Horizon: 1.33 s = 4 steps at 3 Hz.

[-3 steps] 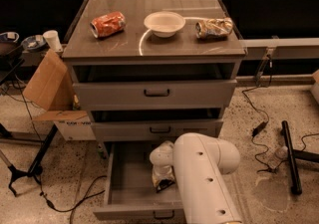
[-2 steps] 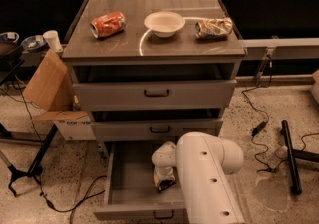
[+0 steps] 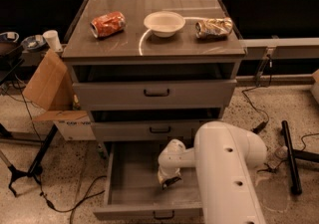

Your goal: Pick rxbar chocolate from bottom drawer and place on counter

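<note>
The bottom drawer (image 3: pixel 130 184) is pulled open, and its grey floor shows on the left side. My gripper (image 3: pixel 169 181) reaches down into the drawer's right half, raised off the floor. A small dark shape sits right at the gripper's tip. I cannot tell whether it is the rxbar chocolate, and no bar shows plainly elsewhere in the drawer. My white arm (image 3: pixel 227 168) covers the drawer's right part. The counter (image 3: pixel 149 4) is the glossy top of the cabinet.
On the counter lie a crushed orange can (image 3: pixel 107 24), a white bowl (image 3: pixel 164 23) and a crushed pale can (image 3: pixel 214 28). The two upper drawers (image 3: pixel 155 93) stand slightly ajar. A cardboard box (image 3: pixel 47 86) is at the left. Cables and a stand foot (image 3: pixel 290 156) lie at the right.
My arm has shifted a little to the right, while the gripper has risen from the floor of the bottom drawer. The things on the counter have not moved.
</note>
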Tool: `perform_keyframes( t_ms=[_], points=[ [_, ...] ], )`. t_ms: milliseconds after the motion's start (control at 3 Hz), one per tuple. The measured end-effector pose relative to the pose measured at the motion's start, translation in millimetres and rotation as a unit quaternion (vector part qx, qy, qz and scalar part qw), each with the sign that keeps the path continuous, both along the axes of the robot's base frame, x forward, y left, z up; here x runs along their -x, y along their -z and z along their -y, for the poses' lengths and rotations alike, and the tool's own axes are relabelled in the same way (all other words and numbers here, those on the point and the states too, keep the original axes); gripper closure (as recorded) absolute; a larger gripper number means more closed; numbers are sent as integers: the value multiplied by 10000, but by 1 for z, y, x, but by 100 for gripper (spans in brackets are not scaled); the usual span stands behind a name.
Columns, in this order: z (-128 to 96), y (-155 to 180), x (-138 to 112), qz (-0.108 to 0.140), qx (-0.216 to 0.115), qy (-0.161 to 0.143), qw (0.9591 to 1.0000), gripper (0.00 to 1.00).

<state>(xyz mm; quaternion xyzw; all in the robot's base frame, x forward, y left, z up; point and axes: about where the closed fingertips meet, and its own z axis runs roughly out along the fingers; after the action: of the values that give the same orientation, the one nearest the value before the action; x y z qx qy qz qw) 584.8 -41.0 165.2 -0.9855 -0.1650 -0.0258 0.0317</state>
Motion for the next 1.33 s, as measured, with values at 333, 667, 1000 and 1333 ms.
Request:
perform_keyframes(
  t_ms=[333,667,1000,1333],
  points=[
    [16,-44,11,223,108,-112,9996,100],
    [31,-86,19,398,211,-208,9988,100],
    [51,-147,29,650,395,-287,9967,100],
    [64,-201,29,901,595,-344,9936,100]
  ],
)
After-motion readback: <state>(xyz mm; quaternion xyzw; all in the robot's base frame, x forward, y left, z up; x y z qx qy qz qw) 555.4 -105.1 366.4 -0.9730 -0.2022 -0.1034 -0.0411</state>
